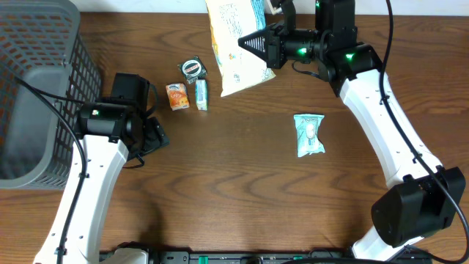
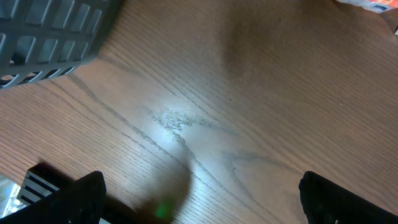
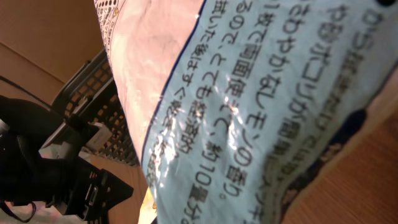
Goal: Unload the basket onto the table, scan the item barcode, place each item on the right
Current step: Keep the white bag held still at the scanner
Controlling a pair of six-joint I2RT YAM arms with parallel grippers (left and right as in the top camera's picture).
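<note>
1. Bag of cleaning wipes is hanging tilted at the far middle of the counter (image 1: pixel 242 198), with its lower edge reaching down toward the near side. Whether that edge is touching the wood cannot be told.
2. Right hand (image 1: pixel 253 42) is pressing together on the bag's right edge and pinching it. Its arm is reaching in from the near right.
3. In the right wrist view, the bag's pale blue and white face is filling most of the frame, with Japanese print running across it. The film is creasing and catching glare.
4. Left hand (image 2: pixel 199 205) is standing spread wide and gripping nothing. Its two dark fingertips are showing at the lower corners of the left wrist view, with bare wood between them.
5. Seen from overhead, the left hand is sitting at the left of the counter, just right of the grey basket (image 1: pixel 40 110).
6. Round tape (image 1: pixel 193 68), orange packet (image 1: pixel 177 96) and small carton (image 1: pixel 201 94) are lying in a cluster left of the bag. The packet and carton are lying side by side, and the tape is lying on their far side.
7. Teal pouch (image 1: pixel 309 134) is lying flat by itself right of the middle, well apart from the cluster and nearer than the bag.
</note>
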